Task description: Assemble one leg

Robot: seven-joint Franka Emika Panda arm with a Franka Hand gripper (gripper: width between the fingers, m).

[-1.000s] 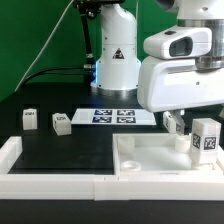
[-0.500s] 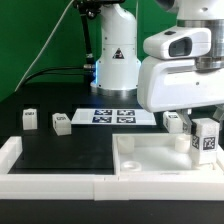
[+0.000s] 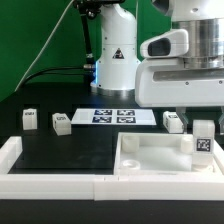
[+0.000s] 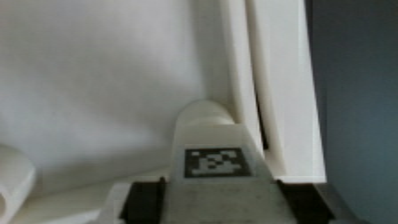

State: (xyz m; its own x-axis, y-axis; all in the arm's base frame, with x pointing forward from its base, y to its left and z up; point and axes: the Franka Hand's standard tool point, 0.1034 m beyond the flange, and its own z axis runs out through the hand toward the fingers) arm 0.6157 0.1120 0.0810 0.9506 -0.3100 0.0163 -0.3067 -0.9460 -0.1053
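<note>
My gripper (image 3: 202,128) is shut on a leg (image 3: 203,138), a small white block with a black-and-white tag, held upright over the front right corner of the large white tray-like piece (image 3: 150,165). In the wrist view the held leg (image 4: 217,150) sits between my two dark fingers (image 4: 151,198), above the tray's floor and next to its right rim (image 4: 276,90). Three more legs stand on the black table: one at the left (image 3: 30,120), one beside it (image 3: 62,123), and one behind the tray near my gripper (image 3: 173,122).
The marker board (image 3: 112,117) lies at the back middle of the table. A white raised border (image 3: 12,150) frames the table's front and left. The robot base (image 3: 113,60) stands behind.
My gripper has turned the held leg over the tray's front right corner; its tag now faces forward. The other legs have not moved.
</note>
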